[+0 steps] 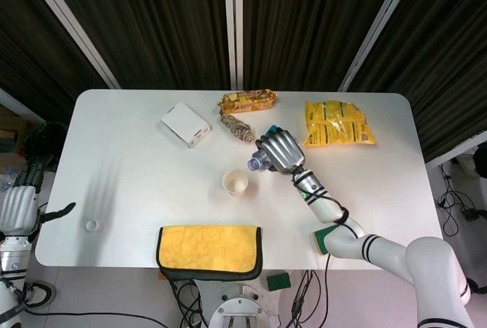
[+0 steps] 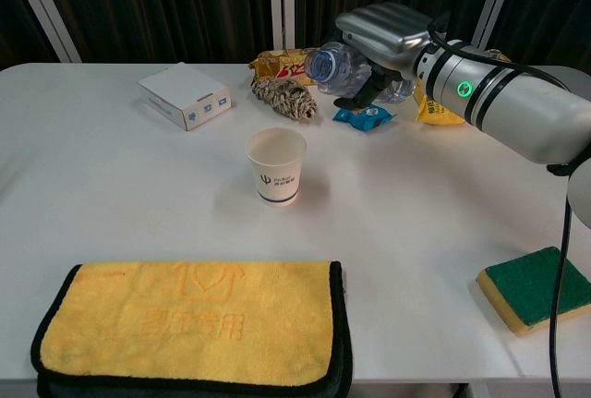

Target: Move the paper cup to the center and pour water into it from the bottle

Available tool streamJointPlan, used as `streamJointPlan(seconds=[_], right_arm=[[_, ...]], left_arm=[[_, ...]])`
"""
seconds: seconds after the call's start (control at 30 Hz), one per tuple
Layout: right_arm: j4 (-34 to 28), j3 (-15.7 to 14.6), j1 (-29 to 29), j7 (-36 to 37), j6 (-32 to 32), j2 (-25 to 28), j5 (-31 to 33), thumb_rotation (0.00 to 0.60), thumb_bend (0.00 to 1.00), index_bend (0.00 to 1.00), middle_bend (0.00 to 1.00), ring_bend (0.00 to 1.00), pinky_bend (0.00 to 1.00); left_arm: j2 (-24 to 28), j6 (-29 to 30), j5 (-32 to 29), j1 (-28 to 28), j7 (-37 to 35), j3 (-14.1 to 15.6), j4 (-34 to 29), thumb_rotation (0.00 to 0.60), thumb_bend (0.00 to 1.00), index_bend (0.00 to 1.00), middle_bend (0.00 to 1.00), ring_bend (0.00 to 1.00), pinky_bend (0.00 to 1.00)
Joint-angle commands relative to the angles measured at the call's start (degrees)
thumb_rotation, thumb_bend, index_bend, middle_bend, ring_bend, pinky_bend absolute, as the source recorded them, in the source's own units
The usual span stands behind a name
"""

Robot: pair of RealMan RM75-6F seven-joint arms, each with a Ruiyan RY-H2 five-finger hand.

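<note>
**A:** Where's the cup?

**B:** The cup stands upright near the middle of the table, just behind the yellow cloth.

**A:** And the bottle?

**B:** The right hand has its fingers wrapped around the bottle, which is uncapped, tipped well over, its mouth pointing left and hanging in the air above and to the right of the cup. No water is seen falling.

**A:** The left hand?

**B:** The left hand sits off the table's left edge in the head view, holding nothing, thumb out; how far the other fingers spread, I cannot tell.

**A:** What else is on the table?

**B:** A white box, snack packets along the back, and a sponge at front right.
</note>
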Motion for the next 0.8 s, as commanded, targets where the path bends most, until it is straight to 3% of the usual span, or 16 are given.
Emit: streamJointPlan(seconds=[0.03,0.8], right_arm=[[0.7,-0.5,0.3,-0.1,0.1,-0.6,-0.5,0.6,0.36,0.86,0.66,0.5,0.5],[7.2,-2.9,1.8,-5.4,1.6,-3.3,-3.6,0.6,0.37,0.87,0.66,0.5,0.5]], left_arm=[[0.1,0.1,0.1,0.1,-0.2,0.0,0.0,0.6,0.04,0.04,0.09,0.01,0.17],[0.2,-0.3,0.1,0.0,-2.9,-0.7,0.6,0.6,0.04,0.04,0.09,0.01,0.17]])
